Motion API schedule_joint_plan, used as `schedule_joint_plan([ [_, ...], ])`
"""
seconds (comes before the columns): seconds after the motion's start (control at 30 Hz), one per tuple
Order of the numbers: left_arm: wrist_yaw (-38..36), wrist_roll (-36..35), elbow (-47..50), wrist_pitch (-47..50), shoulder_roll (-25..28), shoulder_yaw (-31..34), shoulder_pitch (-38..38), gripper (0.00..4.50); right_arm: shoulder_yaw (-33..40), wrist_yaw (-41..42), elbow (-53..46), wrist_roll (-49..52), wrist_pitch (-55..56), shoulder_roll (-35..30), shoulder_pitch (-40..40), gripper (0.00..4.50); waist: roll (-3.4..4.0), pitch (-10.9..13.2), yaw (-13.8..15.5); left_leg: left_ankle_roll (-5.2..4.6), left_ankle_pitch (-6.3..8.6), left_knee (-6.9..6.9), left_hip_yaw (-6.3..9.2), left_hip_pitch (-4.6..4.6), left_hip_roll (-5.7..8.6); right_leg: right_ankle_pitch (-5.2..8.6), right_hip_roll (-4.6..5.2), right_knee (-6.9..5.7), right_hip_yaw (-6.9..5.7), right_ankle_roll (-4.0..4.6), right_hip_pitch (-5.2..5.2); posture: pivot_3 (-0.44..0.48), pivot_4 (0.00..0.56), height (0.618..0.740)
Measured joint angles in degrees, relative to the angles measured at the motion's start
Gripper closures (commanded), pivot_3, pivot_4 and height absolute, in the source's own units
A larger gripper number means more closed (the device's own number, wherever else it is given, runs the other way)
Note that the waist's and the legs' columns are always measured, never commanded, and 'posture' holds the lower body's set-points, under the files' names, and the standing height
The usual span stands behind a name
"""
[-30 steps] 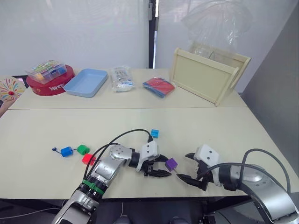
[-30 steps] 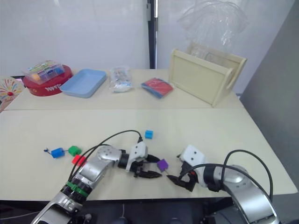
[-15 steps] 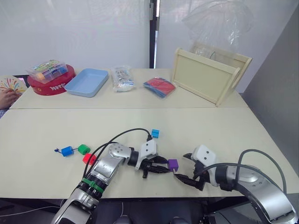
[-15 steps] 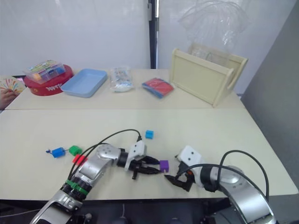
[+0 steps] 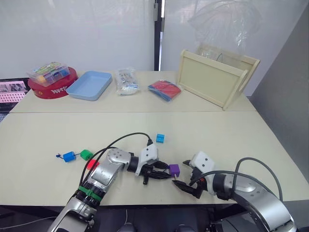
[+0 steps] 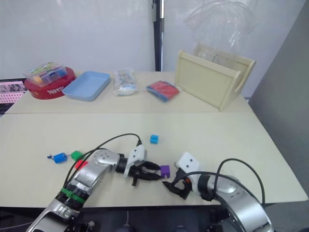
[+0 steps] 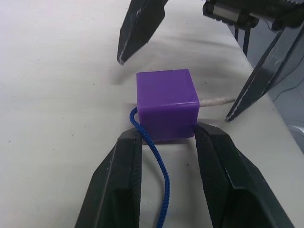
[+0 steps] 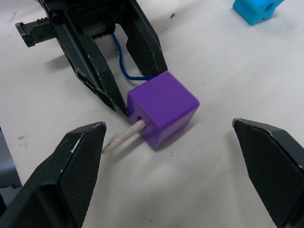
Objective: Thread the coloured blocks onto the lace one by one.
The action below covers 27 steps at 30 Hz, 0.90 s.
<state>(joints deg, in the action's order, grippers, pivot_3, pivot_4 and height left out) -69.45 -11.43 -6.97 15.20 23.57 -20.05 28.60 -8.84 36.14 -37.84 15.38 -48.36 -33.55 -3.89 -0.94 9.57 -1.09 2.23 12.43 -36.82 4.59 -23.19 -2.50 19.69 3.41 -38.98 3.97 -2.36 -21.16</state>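
The purple block (image 7: 166, 104) lies near the table's front edge, with the dark-blue lace (image 7: 153, 159) running into its far side. The lace's pale tip (image 8: 124, 137) pokes out of its near side. My left gripper (image 7: 166, 133) is shut on the purple block, its fingertips pinching the near corners. Facing it, my right gripper (image 5: 180, 173) is open, its fingers (image 8: 78, 156) spread wide to either side of the tip and block, touching neither. A cyan block (image 5: 160, 138) lies loose behind. The blue (image 5: 69, 156), green (image 5: 86, 154) and red (image 5: 91, 164) blocks sit to the left along the lace.
Along the far side of the table stand a red tin topped by a clear box (image 5: 52, 79), a pale blue tray (image 5: 89, 85), a plastic bag (image 5: 125, 81), a red-and-blue packet (image 5: 164, 90) and a wooden crate (image 5: 217, 77). The table's front edge runs just below both grippers.
My right gripper has moved left, closer to the purple block and the lace tip. The left gripper and block shifted slightly left. A person's hand at the far left edge is gone.
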Motion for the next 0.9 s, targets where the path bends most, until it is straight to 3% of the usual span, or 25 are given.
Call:
schedule_joint_plan([
  [0.2,-0.9,-0.3,2.6,0.5,2.5,1.0,-0.8,0.06,-0.8,-2.6,-2.3,0.6,-1.8,1.0,0.9,0.0,0.0,0.0,0.1,0.0,0.0,0.0,0.0,0.0,0.01,0.0,0.01,0.0,0.0,0.0,0.0,0.0,0.15,0.74],
  [0.37,-4.3,-1.8,2.2,0.8,3.9,1.1,1.2,0.06,1.2,-5.0,-6.0,1.9,-3.5,2.0,3.1,0.0,0.0,0.0,0.2,0.0,0.0,0.0,0.0,-0.03,0.01,0.0,0.01,0.01,-0.01,0.0,0.0,0.0,0.15,0.74],
  [0.53,-12.3,-1.9,-5.8,-4.8,3.2,0.0,9.0,0.06,1.7,-11.2,-12.4,2.3,-6.5,6.4,6.3,0.0,0.0,0.0,0.2,0.0,0.0,0.0,0.0,-0.03,0.02,0.0,0.01,0.02,-0.02,0.0,0.0,0.0,0.15,0.74],
  [0.7,-18.1,0.6,-16.7,-12.1,1.3,-2.2,13.5,0.06,-1.3,-19.7,-16.0,0.4,-9.9,11.5,10.0,0.0,0.0,0.0,-0.3,0.0,0.0,0.01,0.01,-0.02,0.0,0.0,-0.03,-0.01,-0.01,0.0,-0.04,0.0,0.15,0.74],
  [0.9,-19.3,0.6,-19.5,-13.8,0.6,-1.2,14.2,0.06,-5.0,-26.8,-15.6,-2.9,-10.2,15.6,11.9,0.0,0.0,0.0,-0.5,0.0,0.0,0.01,0.03,-0.03,0.0,0.0,-0.02,-0.02,-0.02,0.0,-0.04,0.0,0.15,0.74],
])
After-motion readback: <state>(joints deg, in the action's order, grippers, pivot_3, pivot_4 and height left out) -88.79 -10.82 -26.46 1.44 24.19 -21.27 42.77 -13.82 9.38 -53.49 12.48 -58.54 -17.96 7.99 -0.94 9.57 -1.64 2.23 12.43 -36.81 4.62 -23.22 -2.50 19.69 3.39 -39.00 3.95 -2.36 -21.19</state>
